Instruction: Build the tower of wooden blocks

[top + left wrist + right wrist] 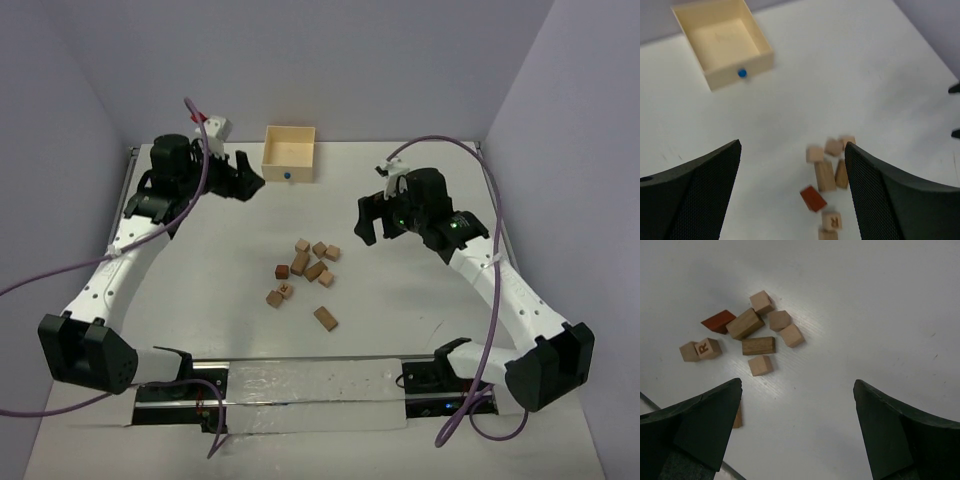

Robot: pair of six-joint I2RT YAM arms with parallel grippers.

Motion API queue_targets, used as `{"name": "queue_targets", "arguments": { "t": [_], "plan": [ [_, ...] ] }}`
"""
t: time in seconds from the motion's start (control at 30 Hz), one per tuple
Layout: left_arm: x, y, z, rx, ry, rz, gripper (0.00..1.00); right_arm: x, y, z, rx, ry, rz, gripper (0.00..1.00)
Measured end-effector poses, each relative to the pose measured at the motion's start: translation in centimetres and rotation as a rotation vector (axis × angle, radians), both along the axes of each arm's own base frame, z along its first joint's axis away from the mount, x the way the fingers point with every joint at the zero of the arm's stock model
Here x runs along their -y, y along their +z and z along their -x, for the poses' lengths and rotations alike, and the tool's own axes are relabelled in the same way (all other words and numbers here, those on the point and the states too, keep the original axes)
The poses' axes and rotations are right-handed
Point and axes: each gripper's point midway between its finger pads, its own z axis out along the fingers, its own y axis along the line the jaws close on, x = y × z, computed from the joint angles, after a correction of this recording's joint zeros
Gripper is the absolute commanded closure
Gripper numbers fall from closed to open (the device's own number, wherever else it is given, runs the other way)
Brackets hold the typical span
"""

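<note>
Several small wood blocks (305,268) lie loose and flat on the white table's middle, none stacked; no tower stands. One is reddish (282,271), and one lies apart nearer the front (325,318). My left gripper (256,183) is open and empty, raised at the back left of the blocks. Its wrist view shows the blocks (824,175) below its open gripper (792,146). My right gripper (378,230) is open and empty, up to the right of the blocks. Its wrist view shows the open gripper (797,385) with the blocks (758,345) at upper left, including one marked R (708,347).
A pale square wooden box (288,153) with a blue dot stands at the back of the table, beside my left gripper; it also shows in the left wrist view (720,42). Purple cables loop off both arms. A rail runs along the front edge (310,375).
</note>
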Motion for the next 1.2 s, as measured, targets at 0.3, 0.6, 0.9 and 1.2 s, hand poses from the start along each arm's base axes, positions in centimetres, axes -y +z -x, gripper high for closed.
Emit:
{"name": "queue_targets", "arguments": {
  "t": [0.3, 0.6, 0.9, 1.2],
  "plan": [
    [-1.0, -8.3, 7.9, -0.217, -0.1, -0.078, 0.12, -4.0, -5.7, 0.4, -0.141, 0.106, 0.155, 0.07],
    [-1.5, -8.1, 8.9, -0.188, -0.096, -0.094, 0.12, -7.5, -11.2, -2.9, -0.281, 0.136, 0.262, 0.06],
    [-1.8, -8.9, 8.9, -0.206, -0.086, -0.102, 0.12, -9.7, -12.7, -4.8, -0.326, 0.169, 0.287, 0.14],
    [-1.8, -9.2, 8.8, -0.217, -0.085, -0.104, 0.12, -10.8, -15.2, -4.1, -0.378, 0.237, 0.345, 0.19]
  ]
}}
